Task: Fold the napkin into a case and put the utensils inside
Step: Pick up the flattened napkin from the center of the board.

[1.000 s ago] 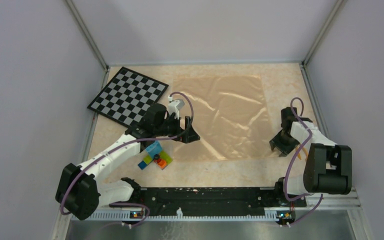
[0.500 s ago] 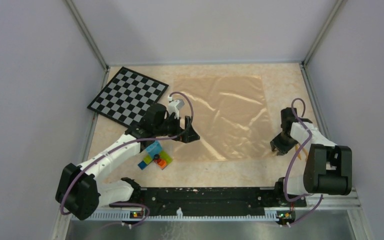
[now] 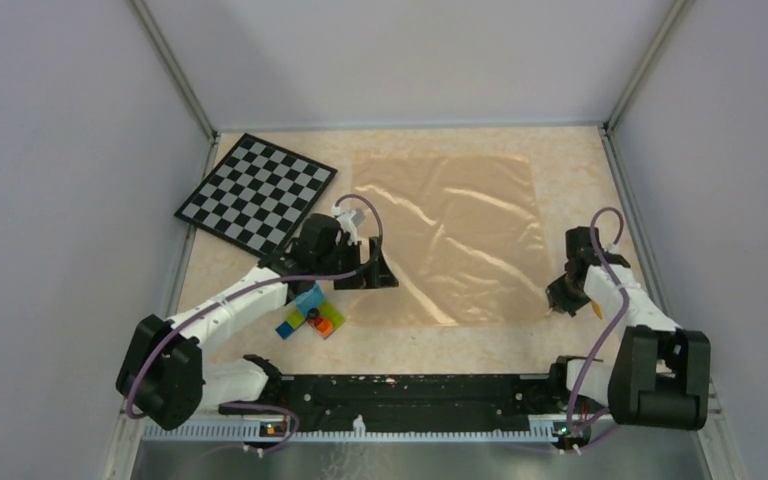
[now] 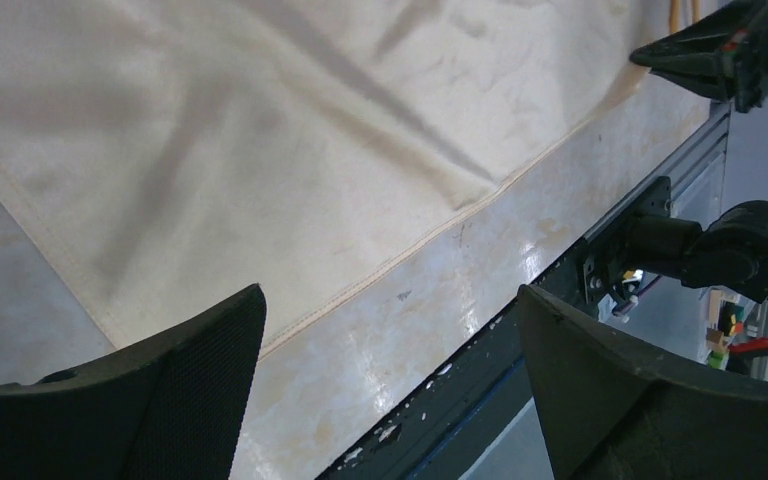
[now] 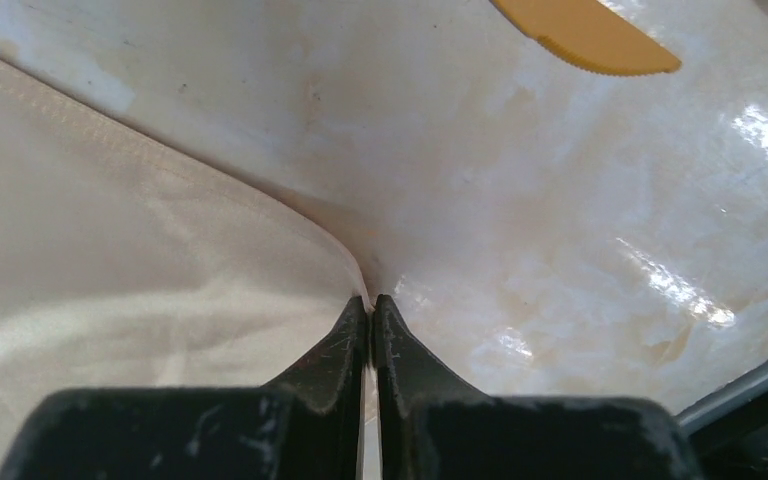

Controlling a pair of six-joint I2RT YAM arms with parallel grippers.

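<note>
The napkin is lying spread flat in the middle of the desk, lightly wrinkled. The right gripper is sitting low at the napkin's near right corner, its jaws closed tight and pinching the edge of the cloth between their tips. A yellow-orange utensil with a serrated edge is lying on the bare desk near that corner, apart from the cloth. The left gripper is hovering over the napkin's near left corner with its jaws spread wide, holding nothing. A checkered board is lying at the far left, and a cluster of toy bricks is resting beside the left arm.
</note>
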